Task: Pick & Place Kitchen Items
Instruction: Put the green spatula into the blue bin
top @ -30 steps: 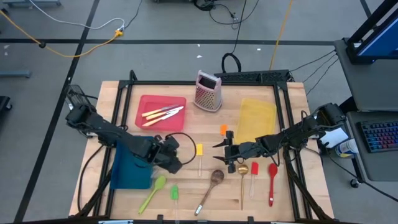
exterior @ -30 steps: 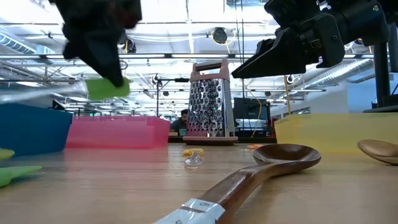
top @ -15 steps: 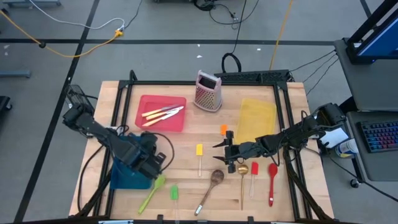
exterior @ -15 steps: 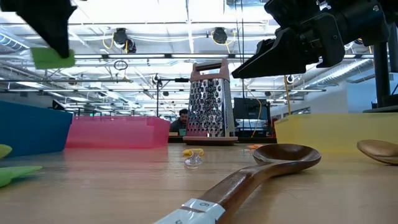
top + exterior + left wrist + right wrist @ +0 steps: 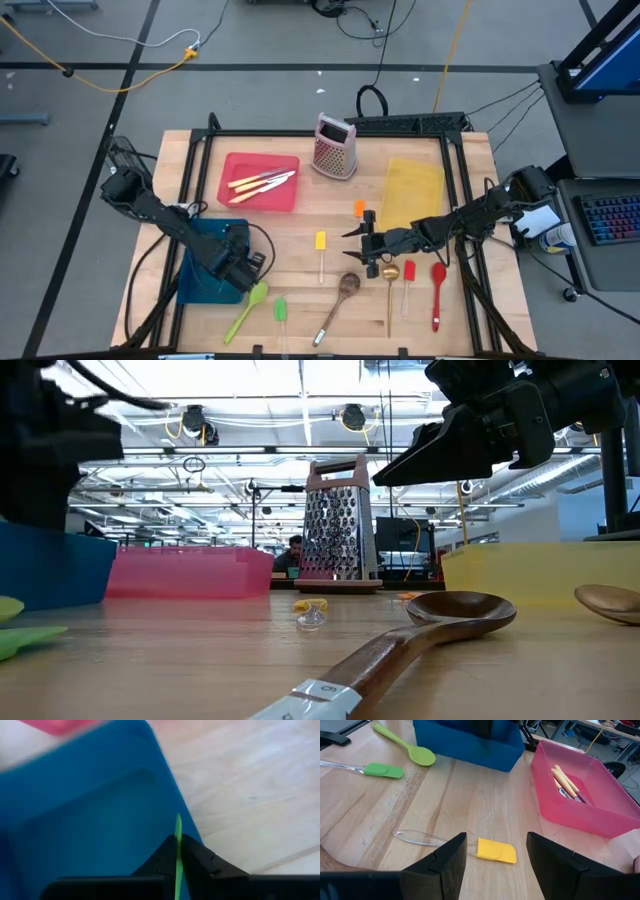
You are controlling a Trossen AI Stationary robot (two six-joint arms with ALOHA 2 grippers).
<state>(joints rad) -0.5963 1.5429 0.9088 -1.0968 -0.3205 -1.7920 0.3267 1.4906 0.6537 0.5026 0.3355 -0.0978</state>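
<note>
- While the left gripper [image 5: 240, 268] hangs over the open blue plastic bin [image 5: 203, 287] at the table's 8 o'clock edge, its fingers are pressed together on a thin green utensil [image 5: 178, 865], seen edge-on above the bin's inner floor.
- Right gripper [image 5: 350, 247] waits just 4 o'clock of the table's centre, fingers apart and holding nothing, with the yellow-bladed spatula with a clear handle [image 5: 495, 851] lying on the wood beneath it.
- Bare wood lies open between the two arms, around the yellow spatula.
- Along the 6 o'clock edge lie a light green plastic spoon [image 5: 255, 295], a small green spatula [image 5: 281, 310], a dark wooden spoon [image 5: 349, 283], a gold spoon [image 5: 391, 272], a red spatula [image 5: 409, 270] and a red spoon [image 5: 438, 272].
- Cream-handled knives [image 5: 262, 182] rest in the pink tray [image 5: 240, 165] at 11 o'clock; a metal box grater [image 5: 334, 145] stands at 12; a pale yellow tray [image 5: 413, 190] sits at 2.
- Grey floor with loose cables surrounds the butcher-block table [image 5: 300, 225].
</note>
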